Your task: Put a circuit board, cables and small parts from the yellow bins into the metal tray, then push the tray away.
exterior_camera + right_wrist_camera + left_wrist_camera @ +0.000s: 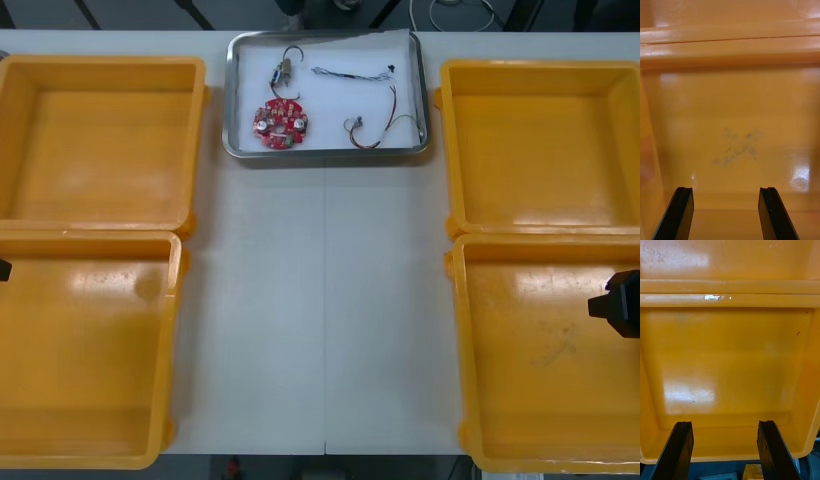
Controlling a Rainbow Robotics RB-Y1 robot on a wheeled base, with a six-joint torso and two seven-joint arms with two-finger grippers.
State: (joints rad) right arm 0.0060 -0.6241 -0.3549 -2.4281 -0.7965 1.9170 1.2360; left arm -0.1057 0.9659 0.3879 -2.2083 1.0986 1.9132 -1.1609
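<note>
Currently metal tray [232, 100] sits at the counter's [320, 300] far edge between the far yellow bins [100, 130], red circuit board [280, 122] and cables [352, 73] inside. Left gripper [724, 422] hangs open over the near left bin [730, 352], right gripper [726, 189] open over near right bin [730, 112]

Metal tray [231, 110]: shiny rim, white inside, at the table's 12 o'clock against the far edge.

In the tray:
- Round red circuit board [280, 122] lies flat at 7 o'clock.
- Small metal part [281, 70] at 10 o'clock, with a thin black cable [294, 50] hooked over it.
- Twisted blue and white cable [350, 73] stretched out at 1 o'clock.
- Red and yellow cable [385, 122] curled at 4 o'clock.

Yellow bins, upright:
- far left bin [100, 140] at 10 o'clock
- near left bin [85, 350] at 8
- far right bin [540, 145] at 2
- near right bin [545, 350] at 4, with a dark scuff on its floor
</note>
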